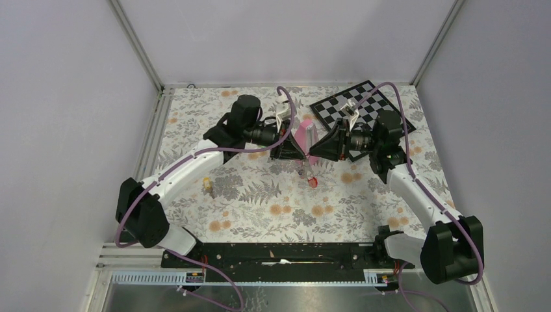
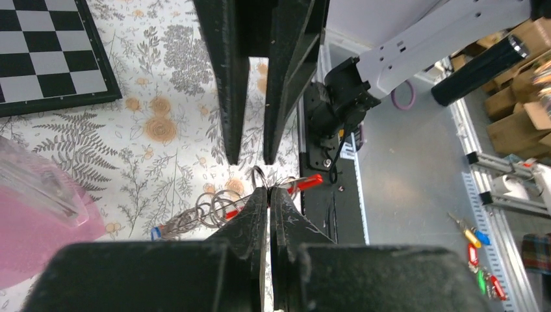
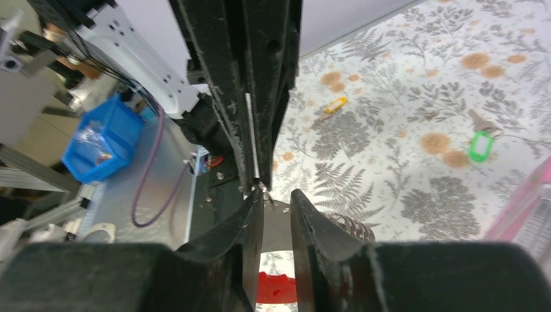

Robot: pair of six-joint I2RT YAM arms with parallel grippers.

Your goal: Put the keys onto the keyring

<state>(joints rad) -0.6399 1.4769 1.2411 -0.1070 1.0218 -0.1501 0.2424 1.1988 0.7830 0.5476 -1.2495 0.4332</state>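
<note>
My two grippers meet tip to tip above the middle of the table, beside the pink pyramid [image 1: 305, 133]. My right gripper [image 3: 276, 195] is slightly open at the thick grey side of the keyring [image 3: 276, 224], and its red bar [image 3: 276, 289] shows below the fingers. The red bar also shows in the left wrist view [image 2: 305, 182] and hanging in the top view [image 1: 313, 181]. My left gripper [image 2: 268, 190] is shut on a thin wire key ring at its fingertips. Several small split rings [image 2: 214, 205] and a blue-tagged key [image 2: 159, 231] trail from it.
A yellow-tagged key [image 1: 208, 186] lies left of centre on the floral cloth, also in the right wrist view [image 3: 334, 104]. A green-tagged key [image 3: 481, 144] lies near the pyramid. A chessboard [image 1: 354, 107] sits at the back right. The black base rail [image 1: 286, 253] runs along the near edge.
</note>
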